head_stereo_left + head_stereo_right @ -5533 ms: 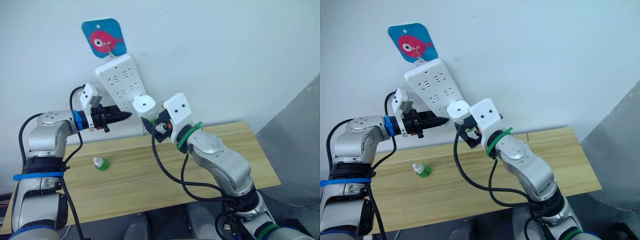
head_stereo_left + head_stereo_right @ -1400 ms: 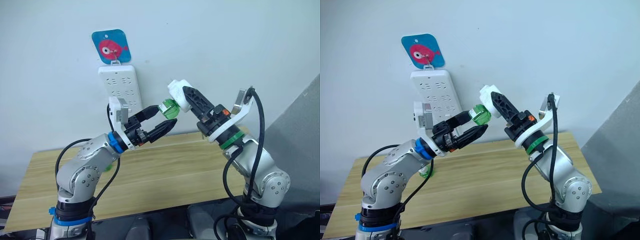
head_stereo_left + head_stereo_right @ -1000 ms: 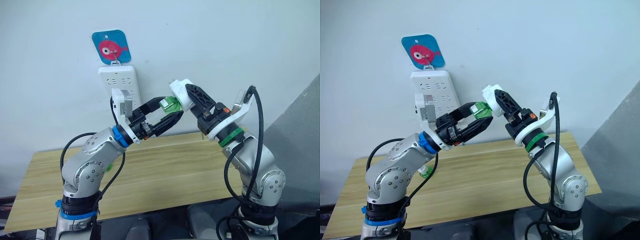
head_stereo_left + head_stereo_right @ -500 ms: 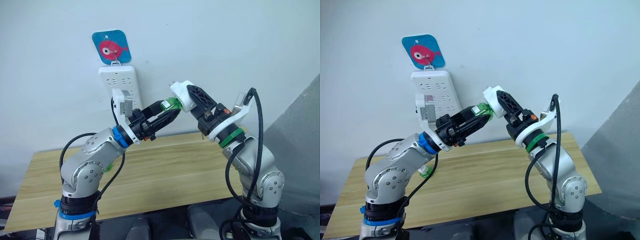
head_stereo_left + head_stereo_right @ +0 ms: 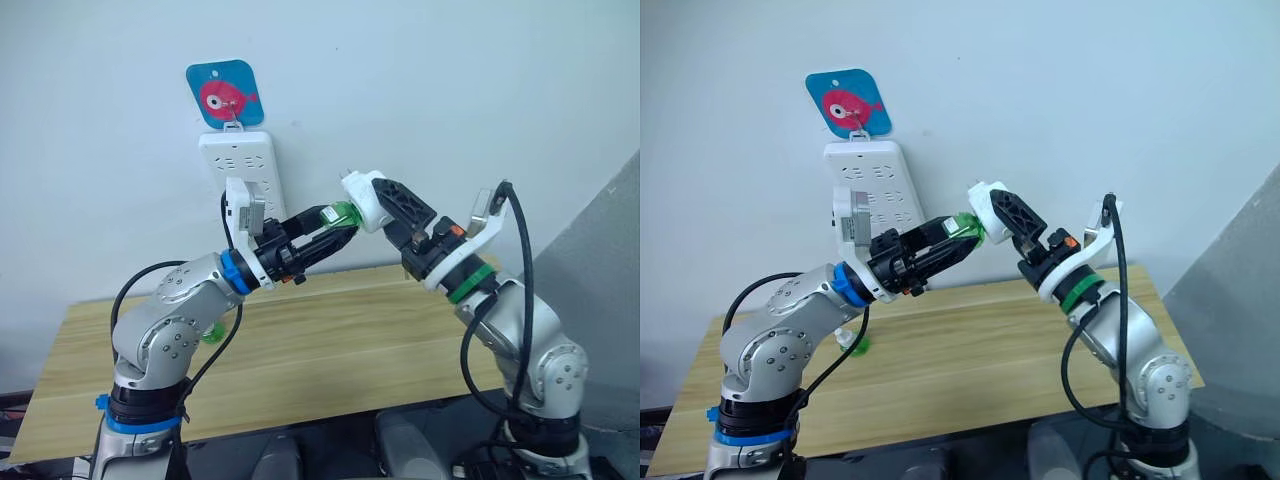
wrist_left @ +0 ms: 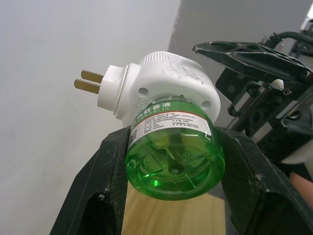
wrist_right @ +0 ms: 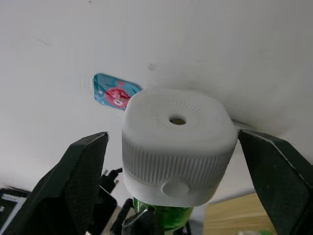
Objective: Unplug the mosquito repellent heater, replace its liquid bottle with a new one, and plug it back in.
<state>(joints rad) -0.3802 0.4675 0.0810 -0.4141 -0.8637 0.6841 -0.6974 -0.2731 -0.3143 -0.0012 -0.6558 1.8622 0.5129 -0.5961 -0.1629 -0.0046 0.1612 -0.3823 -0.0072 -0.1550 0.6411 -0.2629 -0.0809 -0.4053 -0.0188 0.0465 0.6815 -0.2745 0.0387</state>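
Observation:
The mosquito repellent heater (image 5: 362, 200), a small white rounded unit with two metal prongs (image 6: 89, 81) and a round vent hole (image 7: 177, 120), is held in the air in front of the wall. My right gripper (image 5: 382, 200) is shut on its sides. A green liquid bottle (image 5: 343, 212) sticks out of the heater's underside, and my left gripper (image 5: 330, 224) is shut on it, one black finger (image 6: 110, 171) on each side. A second green bottle (image 5: 212, 333) stands on the wooden table (image 5: 330, 350), partly hidden behind my left arm.
A long white power strip (image 5: 235, 165) hangs on the wall under a blue fish sign (image 5: 225, 95), behind my left wrist. A grey panel (image 5: 610, 290) rises at the right, past the table's end. The table's front edge is near me.
The heater has come off the power strip into mid-air. My left gripper, open around the bottle a second ago, has shut on it. Both arms have shifted a good deal.

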